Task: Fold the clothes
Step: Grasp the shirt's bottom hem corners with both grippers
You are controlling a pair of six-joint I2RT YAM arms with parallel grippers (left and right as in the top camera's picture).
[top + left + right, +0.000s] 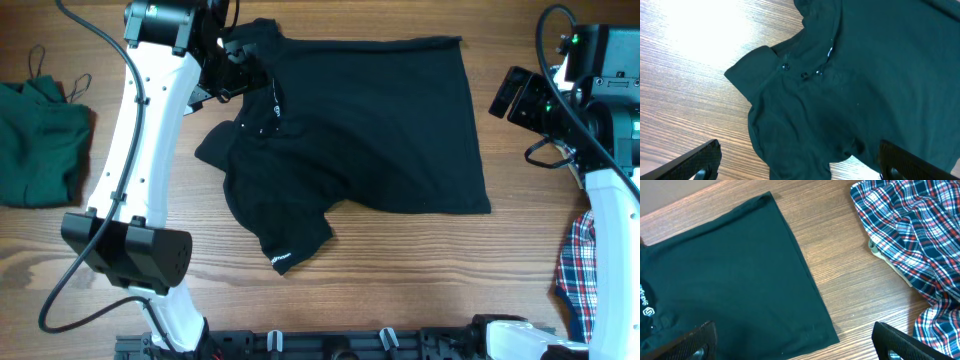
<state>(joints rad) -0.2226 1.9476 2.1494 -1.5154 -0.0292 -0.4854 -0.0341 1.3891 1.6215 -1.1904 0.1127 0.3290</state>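
The black short-sleeved shirt (370, 130) lies spread on the wooden table, collar at the left, one sleeve with white lettering (290, 250) pointing to the front. My left gripper (228, 70) hovers open over the collar end; its wrist view shows the collar and buttons (802, 75) and its fingers (800, 162) wide apart and empty. My right gripper (515, 95) is open at the right of the shirt; its wrist view shows the shirt's hem corner (765, 280) between its fingers (795, 342). The dark green top (38, 140) lies far left. The plaid shirt (578, 275) lies front right.
The plaid shirt (910, 235) also fills the right of the right wrist view. Bare wood (420, 280) lies in front of the black shirt. A black rail (330, 345) runs along the front edge.
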